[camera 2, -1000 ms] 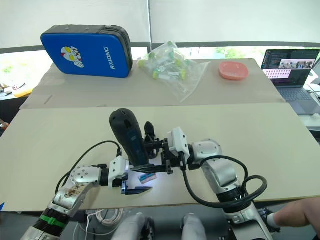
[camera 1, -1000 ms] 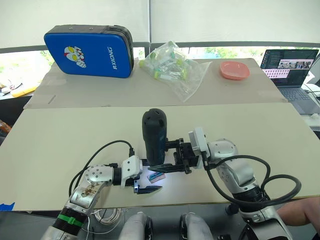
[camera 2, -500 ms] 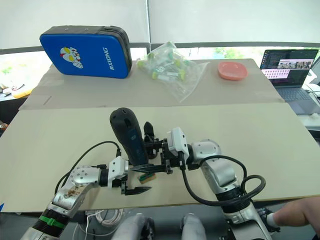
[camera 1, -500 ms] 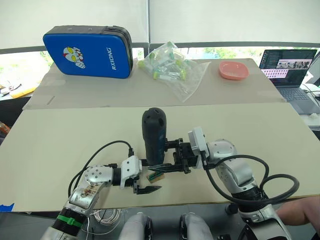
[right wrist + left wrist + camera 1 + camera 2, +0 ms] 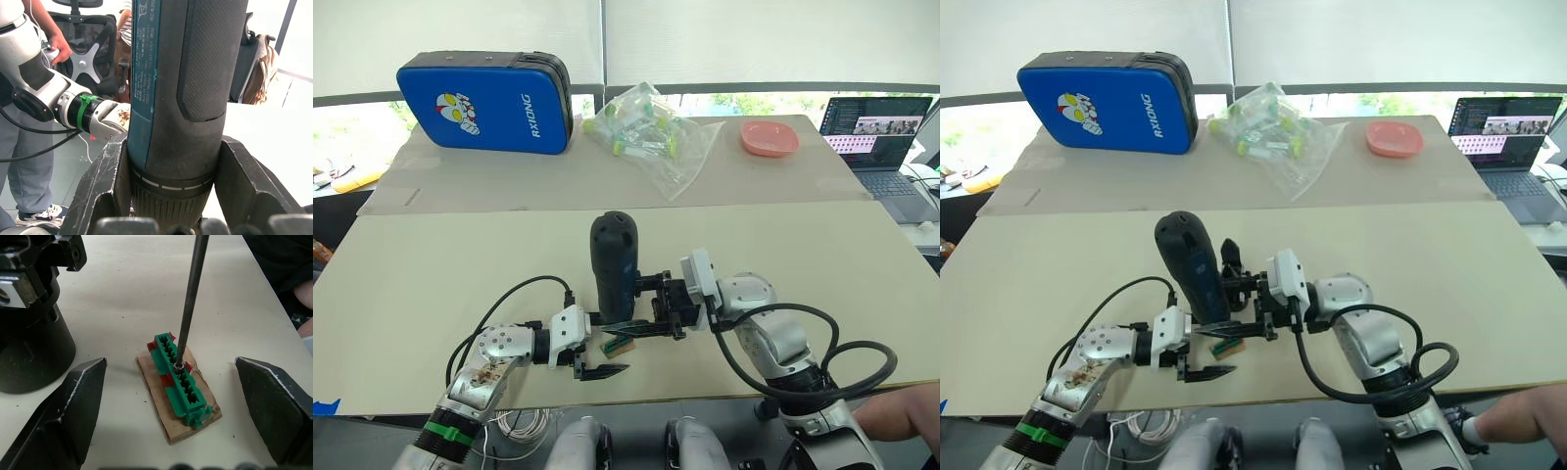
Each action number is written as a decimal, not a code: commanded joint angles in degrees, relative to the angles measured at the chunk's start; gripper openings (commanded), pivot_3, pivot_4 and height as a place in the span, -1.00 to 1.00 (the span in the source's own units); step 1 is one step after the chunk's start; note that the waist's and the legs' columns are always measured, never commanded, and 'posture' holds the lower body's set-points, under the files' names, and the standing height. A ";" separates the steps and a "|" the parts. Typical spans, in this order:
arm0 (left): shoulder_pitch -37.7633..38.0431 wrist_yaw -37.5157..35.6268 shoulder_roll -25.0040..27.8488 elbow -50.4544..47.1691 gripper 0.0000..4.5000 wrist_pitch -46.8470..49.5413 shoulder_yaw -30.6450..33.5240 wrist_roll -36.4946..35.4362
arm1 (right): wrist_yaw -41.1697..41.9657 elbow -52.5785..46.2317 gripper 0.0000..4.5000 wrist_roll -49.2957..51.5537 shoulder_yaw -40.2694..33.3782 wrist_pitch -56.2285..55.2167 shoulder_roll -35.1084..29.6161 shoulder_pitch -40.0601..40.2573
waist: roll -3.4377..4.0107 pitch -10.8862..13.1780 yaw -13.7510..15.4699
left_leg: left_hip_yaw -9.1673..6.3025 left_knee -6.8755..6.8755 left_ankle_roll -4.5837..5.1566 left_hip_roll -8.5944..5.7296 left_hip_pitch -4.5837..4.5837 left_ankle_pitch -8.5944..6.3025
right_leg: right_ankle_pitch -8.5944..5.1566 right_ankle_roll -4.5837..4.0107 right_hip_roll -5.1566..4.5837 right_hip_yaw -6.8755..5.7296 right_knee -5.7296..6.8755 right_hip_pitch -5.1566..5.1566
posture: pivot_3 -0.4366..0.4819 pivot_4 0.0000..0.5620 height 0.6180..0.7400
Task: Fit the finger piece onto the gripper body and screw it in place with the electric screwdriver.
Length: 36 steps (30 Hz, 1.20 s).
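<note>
above the beige table (image 5: 431, 284), the electric screwdriver (image 5: 613, 262) is held upright in the right gripper.

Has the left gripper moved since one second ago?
Barely: the left gripper stays near the table's front edge, beside the small block.

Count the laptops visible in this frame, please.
1. The laptop sits open at the far right edge of the scene, beyond the table, to the right of the pink dish. Others could sit outside the frame.
</note>
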 commanded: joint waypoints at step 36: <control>1.85 -0.13 1.24 2.72 0.96 1.22 -1.14 1.44 | -0.46 -1.99 -0.13 0.97 0.23 1.42 -0.60 -0.40 | 0.02 -0.06 0.00 | 0.00 -0.05 -0.08 0.01 0.09 -0.05 | -0.01 -0.01 -0.01 0.03 -0.02 0.03 | -0.05 -0.47 1.00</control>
